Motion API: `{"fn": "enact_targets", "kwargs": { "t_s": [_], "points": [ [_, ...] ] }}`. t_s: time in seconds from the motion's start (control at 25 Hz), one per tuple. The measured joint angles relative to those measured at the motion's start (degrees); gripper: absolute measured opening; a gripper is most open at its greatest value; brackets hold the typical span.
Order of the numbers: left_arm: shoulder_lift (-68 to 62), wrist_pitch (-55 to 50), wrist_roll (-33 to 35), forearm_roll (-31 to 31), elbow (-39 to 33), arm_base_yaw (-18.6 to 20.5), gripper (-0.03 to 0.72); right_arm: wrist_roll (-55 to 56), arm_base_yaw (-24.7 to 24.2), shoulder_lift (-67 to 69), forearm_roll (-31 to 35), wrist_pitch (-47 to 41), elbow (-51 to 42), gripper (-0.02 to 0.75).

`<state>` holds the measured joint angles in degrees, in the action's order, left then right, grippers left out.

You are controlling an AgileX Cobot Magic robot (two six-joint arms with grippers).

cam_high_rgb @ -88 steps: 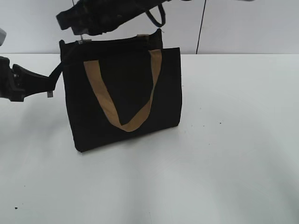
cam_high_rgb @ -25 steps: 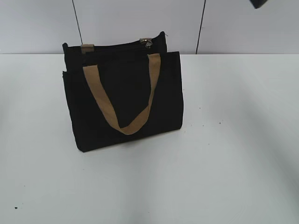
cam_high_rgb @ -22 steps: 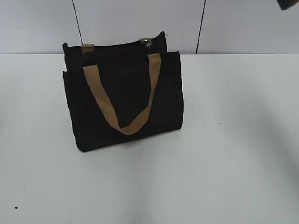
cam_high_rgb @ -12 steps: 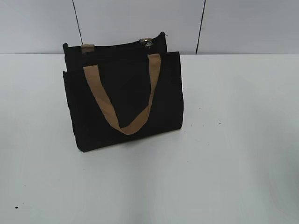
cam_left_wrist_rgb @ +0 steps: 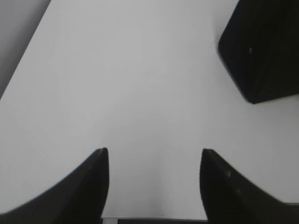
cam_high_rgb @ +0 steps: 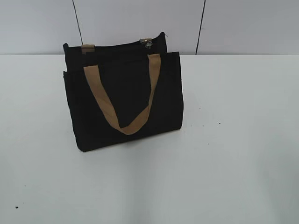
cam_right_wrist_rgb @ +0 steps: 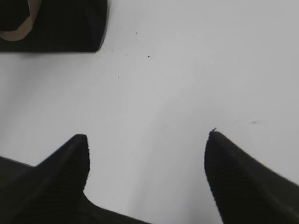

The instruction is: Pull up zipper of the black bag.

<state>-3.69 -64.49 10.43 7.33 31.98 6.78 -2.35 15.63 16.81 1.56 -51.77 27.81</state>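
The black bag (cam_high_rgb: 124,100) stands upright on the white table, left of centre in the exterior view, with a tan handle (cam_high_rgb: 122,105) hanging down its front. The zipper's silver pull (cam_high_rgb: 146,42) sits at the right end of the bag's top edge. Neither arm shows in the exterior view. My left gripper (cam_left_wrist_rgb: 152,151) is open and empty over bare table, with a corner of the bag (cam_left_wrist_rgb: 261,46) at upper right. My right gripper (cam_right_wrist_rgb: 147,137) is open and empty, with the bag's corner (cam_right_wrist_rgb: 65,28) at upper left.
The white table (cam_high_rgb: 233,140) stretches around the bag. A pale wall with two dark vertical seams (cam_high_rgb: 201,25) stands behind the table's far edge.
Earlier both arms were at the bag, one above its top edge and one at its left side. Both have pulled away out of the exterior view. The silver pull now sits at the right end.
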Motion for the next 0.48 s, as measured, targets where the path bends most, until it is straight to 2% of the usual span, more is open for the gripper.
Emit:
{"fn": "enact_targets", "kwargs": {
  "t_s": [0.12,0.32,0.48],
  "points": [
    [3.22,0.96,0.92,2.08,-0.63,0.0,0.47,0.0,0.0,-3.07,0.18,-1.0,0.21,0.585],
    [3.94,2.28,0.96,2.43,-1.22,0.0,0.468,-1.1,0.0,-5.91,0.31,-8.38,0.81,0.561],
    [3.94,2.56,0.96,2.43,-1.22,0.0,0.468,-2.56,0.0,-9.43,0.55,-10.36,0.2,0.545]
  ]
}}
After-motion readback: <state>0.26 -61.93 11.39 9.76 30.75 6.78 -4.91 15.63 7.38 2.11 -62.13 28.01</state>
